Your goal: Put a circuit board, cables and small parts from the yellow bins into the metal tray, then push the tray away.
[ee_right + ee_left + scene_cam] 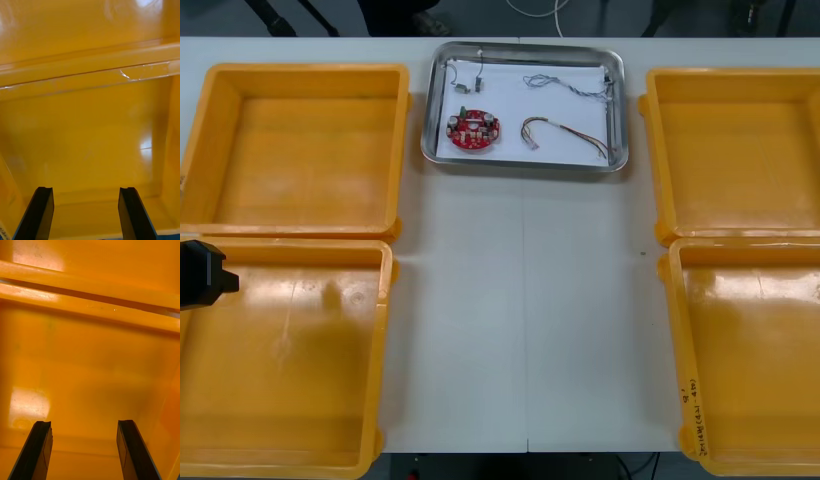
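Note:
The metal tray (pixel 438 148) sits at the table's far middle, white inside. In it lie a round red circuit board (pixel 472 129), a twisted blue and white cable (pixel 565 86), a red and yellow cable (pixel 565 133) and small metal parts (pixel 477 80). My left gripper (pixel 84 450) hangs open over the bare floor of an orange-looking bin (pixel 90 363); part of that arm (pixel 204 274) pokes in at the left edge of the front view. Over another bare bin floor (pixel 86 138) my right gripper (pixel 87 213) is open with nothing between its fingers.
Two yellow bins stand at each side: far left (pixel 300 150), near left (pixel 285 360), far right (pixel 735 150) and near right (pixel 755 350). All look bare inside. Light table (pixel 525 320) lies between them.

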